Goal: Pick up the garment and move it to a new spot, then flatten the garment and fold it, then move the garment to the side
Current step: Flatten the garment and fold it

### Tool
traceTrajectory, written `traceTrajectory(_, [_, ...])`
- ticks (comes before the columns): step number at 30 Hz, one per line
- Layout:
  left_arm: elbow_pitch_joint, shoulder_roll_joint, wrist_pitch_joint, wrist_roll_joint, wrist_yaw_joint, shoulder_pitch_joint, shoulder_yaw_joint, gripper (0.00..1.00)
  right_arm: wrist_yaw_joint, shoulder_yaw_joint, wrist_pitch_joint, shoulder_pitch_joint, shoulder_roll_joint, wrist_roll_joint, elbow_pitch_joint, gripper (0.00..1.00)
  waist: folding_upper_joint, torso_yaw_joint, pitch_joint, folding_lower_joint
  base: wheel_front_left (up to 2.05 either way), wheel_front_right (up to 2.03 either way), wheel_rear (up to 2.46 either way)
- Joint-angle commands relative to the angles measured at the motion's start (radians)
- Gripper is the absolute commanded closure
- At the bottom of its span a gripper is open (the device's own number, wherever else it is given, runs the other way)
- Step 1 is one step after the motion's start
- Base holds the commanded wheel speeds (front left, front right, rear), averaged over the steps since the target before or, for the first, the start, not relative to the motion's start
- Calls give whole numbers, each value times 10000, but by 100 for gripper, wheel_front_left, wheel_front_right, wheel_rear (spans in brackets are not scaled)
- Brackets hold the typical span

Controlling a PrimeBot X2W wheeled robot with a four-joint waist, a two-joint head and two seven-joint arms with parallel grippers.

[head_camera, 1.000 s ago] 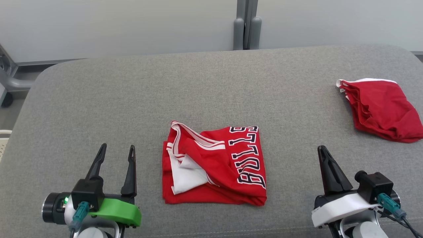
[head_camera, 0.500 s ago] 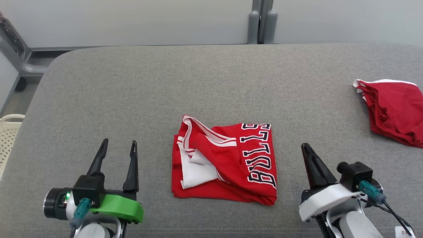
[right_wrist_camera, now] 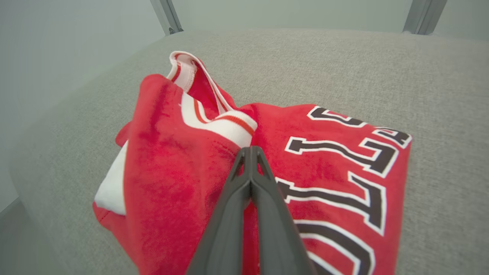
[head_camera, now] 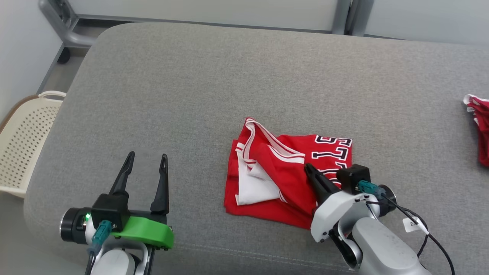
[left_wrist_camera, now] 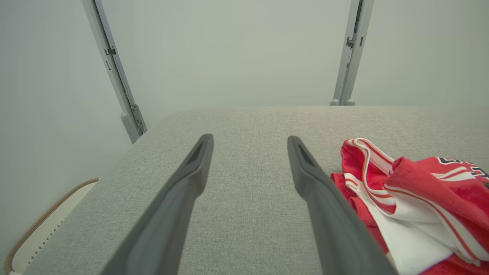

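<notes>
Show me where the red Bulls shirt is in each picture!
Head view: shirt centre-right on the grey cushion, partly under the right gripper.
Left wrist view: shirt at lower right, beside the open left gripper.
Right wrist view: shirt in the middle, behind the right gripper's shut tip.
Shared landmark: white striped collar at the shirt's far left corner.

You will read only "LLS" in black, white-edged letters on the red jersey (head_camera: 282, 179); cable tag (head_camera: 412, 224) shows 2, rest illegible.
</notes>
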Motion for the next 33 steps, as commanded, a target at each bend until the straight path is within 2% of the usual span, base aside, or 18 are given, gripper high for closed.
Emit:
traceTrajectory(1, [24, -56, -61, -34, -42, -198, 27, 0, -3, 114, -61, -174, 6, 70, 148, 100, 0, 343, 320, 0, 0, 0, 0])
traceTrajectory(6, [83, -157, -68, 11, -112, -344, 61, 0, -2, 1174, -136, -804, 123, 461, 1133, 100, 0, 612, 530, 0, 0, 0, 0])
traceTrajectory(11, [55, -287, -65, 89, -196, -441, 168, 0, -2, 2352, -199, -1191, 201, 875, 1577, 100, 0, 761, 664, 0, 0, 0, 0])
traceTrajectory(16, [76, -450, -67, 174, -271, -446, 311, 0, -2, 2871, -210, -1508, 217, 1278, 1745, 100, 0, 839, 713, 0, 0, 0, 0])
traceTrajectory(18, [70, -482, -67, 214, -308, -417, 364, 0, -2, 2682, -214, -1599, 211, 1281, 1705, 100, 0, 837, 715, 0, 0, 0, 0])
traceTrajectory(25, [45, -556, -68, 380, -371, -219, 590, 0, -3, 652, -211, -1078, 153, 786, 1232, 100, 0, 637, 585, 0, 0, 0, 0])
traceTrajectory(33, [19, -493, -67, 519, -421, -148, 808, 0, -3, -932, -213, 21, 162, 421, -987, 100, 0, 46, 409, 0, 0, 0, 0])
